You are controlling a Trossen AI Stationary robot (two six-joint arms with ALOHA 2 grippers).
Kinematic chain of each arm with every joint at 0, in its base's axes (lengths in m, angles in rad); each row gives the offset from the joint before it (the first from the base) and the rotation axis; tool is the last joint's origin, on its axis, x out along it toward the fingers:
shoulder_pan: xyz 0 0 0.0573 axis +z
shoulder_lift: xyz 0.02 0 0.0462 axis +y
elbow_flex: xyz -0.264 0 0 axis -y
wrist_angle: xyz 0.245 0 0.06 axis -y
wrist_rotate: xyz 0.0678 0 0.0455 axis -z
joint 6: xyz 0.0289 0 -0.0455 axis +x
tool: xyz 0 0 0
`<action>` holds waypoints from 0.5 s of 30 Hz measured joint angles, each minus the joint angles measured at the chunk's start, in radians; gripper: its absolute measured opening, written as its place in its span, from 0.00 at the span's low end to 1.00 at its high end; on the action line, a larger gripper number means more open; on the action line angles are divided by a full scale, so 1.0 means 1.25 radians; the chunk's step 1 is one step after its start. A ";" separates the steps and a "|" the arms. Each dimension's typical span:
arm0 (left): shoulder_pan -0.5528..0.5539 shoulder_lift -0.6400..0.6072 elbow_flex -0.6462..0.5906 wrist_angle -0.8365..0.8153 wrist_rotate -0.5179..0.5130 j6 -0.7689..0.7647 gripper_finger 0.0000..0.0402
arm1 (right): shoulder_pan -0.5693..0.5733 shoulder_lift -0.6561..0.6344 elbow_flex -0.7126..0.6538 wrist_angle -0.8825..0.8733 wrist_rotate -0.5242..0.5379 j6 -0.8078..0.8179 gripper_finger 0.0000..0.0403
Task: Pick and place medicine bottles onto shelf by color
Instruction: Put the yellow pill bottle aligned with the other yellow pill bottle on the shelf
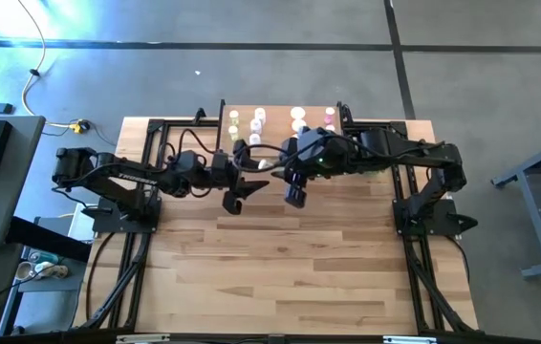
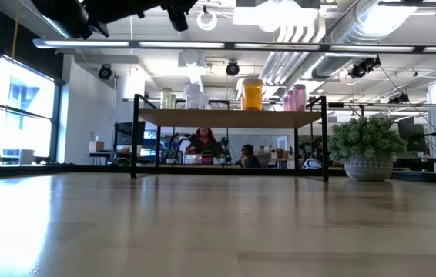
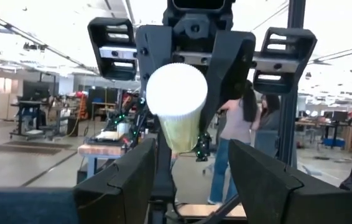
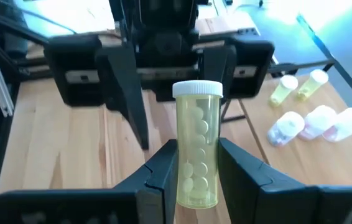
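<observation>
Bare wooden desk (image 1: 299,258) planks fill the near half of the scene. Above the desk's middle, both arms meet nose to nose. Between the right hand (image 4: 194,180) fingers sits a yellow-green pill bottle (image 4: 196,152), white cap pointing at the other arm; the fingers are narrow and pressed against the bottle's sides. Facing it, the left hand (image 3: 188,180) has its fingers spread wide, one to each side of the bottle's cap (image 3: 176,88) without touching it. From above, the two hands (image 1: 242,196) (image 1: 295,194) hang just beside each other, in front of the shelf (image 1: 280,119). The shelf stands at the far edge of the desk, and on it more bottles (image 2: 252,94) stand upright: pale ones to the left, an orange one in the middle, pink ones (image 2: 295,98) to the right. A spiky green plant (image 2: 368,146) in a white pot stands right of the shelf. Beyond the desk, people (image 2: 205,145) sit in the room.
</observation>
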 joint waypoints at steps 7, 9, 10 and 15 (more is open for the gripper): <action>-0.002 0.000 0.000 0.042 0.001 -0.012 0.47 | 0.001 0.000 0.000 0.023 0.000 0.001 0.22; -0.002 0.000 0.000 0.050 0.001 -0.012 0.47 | 0.006 0.000 0.000 0.024 0.000 0.006 0.22; -0.002 0.000 0.000 0.057 0.002 -0.012 0.47 | 0.009 0.000 0.000 0.026 0.001 0.007 0.22; -0.003 0.000 0.000 0.097 0.028 -0.027 0.47 | 0.025 0.018 -0.001 0.048 0.006 0.007 0.22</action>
